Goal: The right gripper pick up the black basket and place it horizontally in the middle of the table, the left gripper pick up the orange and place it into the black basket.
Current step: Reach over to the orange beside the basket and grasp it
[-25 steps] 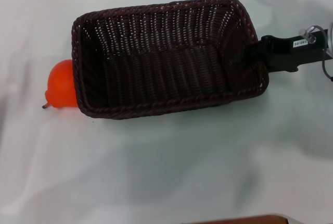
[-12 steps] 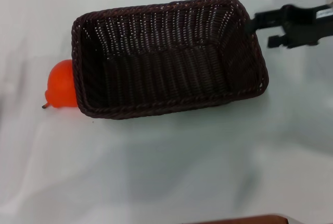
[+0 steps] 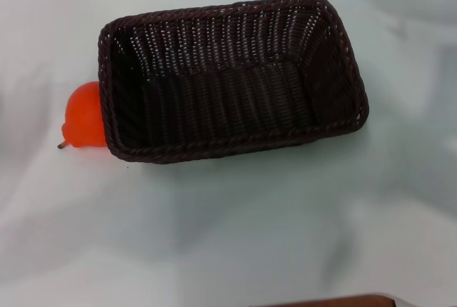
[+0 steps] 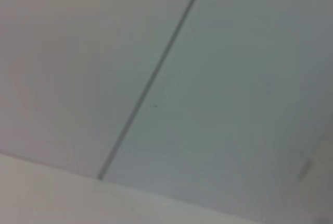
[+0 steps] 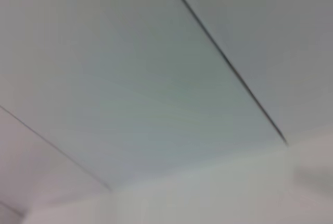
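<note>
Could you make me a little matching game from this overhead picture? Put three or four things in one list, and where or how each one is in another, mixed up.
Things:
1. the dark woven wicker black basket
2. the small round bright orange
3. the plain pale table
4. the reddish-brown strip

Places or states:
A. tucked against the basket's left end, stem pointing away
B. at the picture's bottom edge
C. lying open and empty in the middle
D. bears the basket and the fruit

Pairs: 1-C, 2-A, 3-D, 4-B
</note>
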Action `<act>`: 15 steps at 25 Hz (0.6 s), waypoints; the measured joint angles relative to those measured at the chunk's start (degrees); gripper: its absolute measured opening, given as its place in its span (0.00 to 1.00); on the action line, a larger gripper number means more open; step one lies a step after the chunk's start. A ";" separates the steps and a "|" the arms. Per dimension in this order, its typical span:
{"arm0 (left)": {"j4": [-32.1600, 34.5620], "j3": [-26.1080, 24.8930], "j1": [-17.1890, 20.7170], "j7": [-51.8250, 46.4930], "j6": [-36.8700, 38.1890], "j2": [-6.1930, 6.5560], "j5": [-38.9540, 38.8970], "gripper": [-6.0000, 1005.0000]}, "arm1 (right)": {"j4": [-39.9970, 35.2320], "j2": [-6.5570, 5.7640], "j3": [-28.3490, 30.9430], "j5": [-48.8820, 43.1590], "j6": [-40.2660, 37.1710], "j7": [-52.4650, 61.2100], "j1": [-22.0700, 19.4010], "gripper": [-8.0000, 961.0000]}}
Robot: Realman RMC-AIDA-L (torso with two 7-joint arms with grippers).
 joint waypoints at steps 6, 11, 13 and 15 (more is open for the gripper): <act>-6.37 2.33 -1.28 -12.76 0.32 6.77 15.03 0.90 | 11.43 -0.10 1.23 20.94 -9.38 -22.21 -2.36 0.89; -7.65 2.07 -4.26 -15.14 2.39 8.25 25.47 0.90 | 25.68 -0.21 4.56 36.11 -9.25 -46.13 -2.47 0.89; -8.25 2.05 -5.09 -14.95 4.55 7.70 27.69 0.90 | 31.07 -0.30 4.97 39.87 -8.76 -52.06 -2.46 0.89; -9.54 1.99 -5.35 -13.61 7.28 6.42 28.88 0.90 | 35.72 -0.37 6.04 42.13 -7.46 -57.22 -2.46 0.89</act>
